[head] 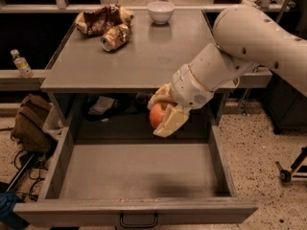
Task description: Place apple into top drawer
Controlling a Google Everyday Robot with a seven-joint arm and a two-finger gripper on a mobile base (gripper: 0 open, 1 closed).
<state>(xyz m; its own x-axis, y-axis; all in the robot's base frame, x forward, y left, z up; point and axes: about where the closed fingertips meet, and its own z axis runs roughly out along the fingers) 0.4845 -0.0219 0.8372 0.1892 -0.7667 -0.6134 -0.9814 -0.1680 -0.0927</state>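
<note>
My gripper is shut on the apple, a round red-orange fruit held between the two pale fingers. It hangs in the air in front of the table edge, above the back right part of the top drawer. The drawer is pulled wide open, grey, with a flat bare bottom, low side walls and a dark handle on its front. The apple is well above the drawer floor and touches nothing else.
On the grey tabletop lie a crushed metallic can, a crumpled brown bag and a white bowl. A plastic bottle stands on a ledge at left. A brown bag sits on the floor at left.
</note>
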